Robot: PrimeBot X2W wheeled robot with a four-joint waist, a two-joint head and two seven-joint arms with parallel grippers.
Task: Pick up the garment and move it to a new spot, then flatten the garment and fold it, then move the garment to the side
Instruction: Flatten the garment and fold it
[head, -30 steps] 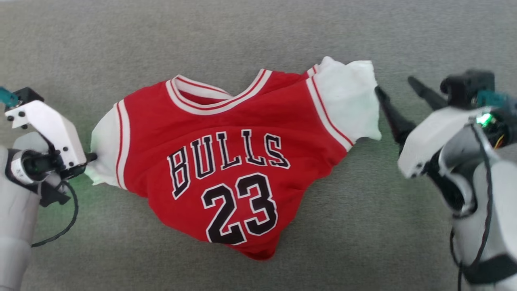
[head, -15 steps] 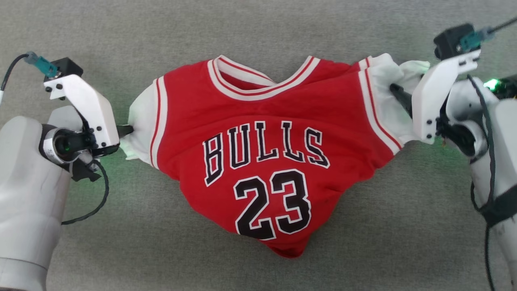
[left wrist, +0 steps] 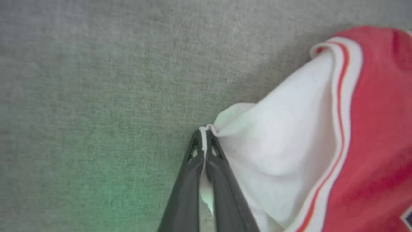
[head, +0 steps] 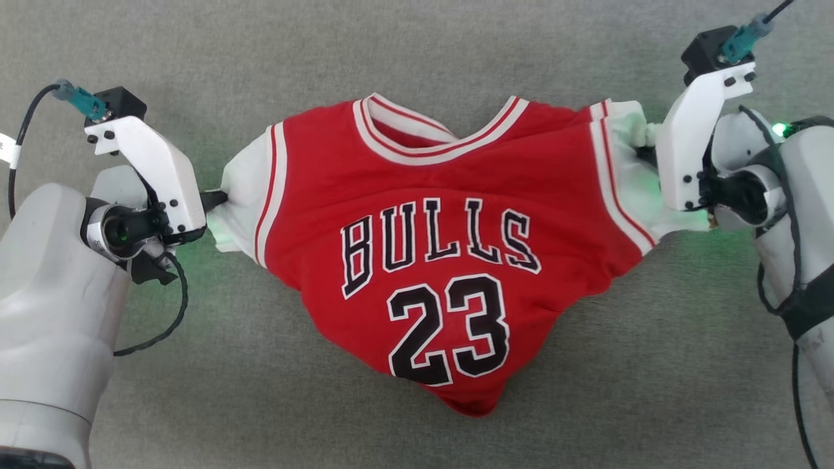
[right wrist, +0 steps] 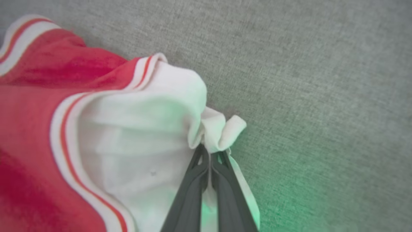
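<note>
1. Head view: the garment [head: 449, 260] is seen front-up at the centre of the grey fabric surface [head: 417, 52], with the collar [head: 436, 133] far and the hem bunched to a point near. The "BULLS 23" print [head: 443, 286] and the full outline are readable here. The left gripper [head: 218, 197] is set against the left white sleeve [head: 238, 202], and the right gripper [head: 642, 155] against the right white sleeve [head: 625, 189]. The tips are mostly masked by the white wrist brackets [head: 153, 169], so the jaw gap is not resolved.
2. Left wrist view: the masked detail is shown. The dark fingers [left wrist: 222, 180] are pressed together, with a thin fold of the left sleeve's edge clamped between them. Striped trim and red body are seen beyond the sleeve.
3. Right wrist view: the same pinch is shown for the right side. The fingers are closed tight on a bunched tuft of the right sleeve's cuff, which bulges past the tips. A green glow [right wrist: 289, 193] is cast on the surface beside them.
</note>
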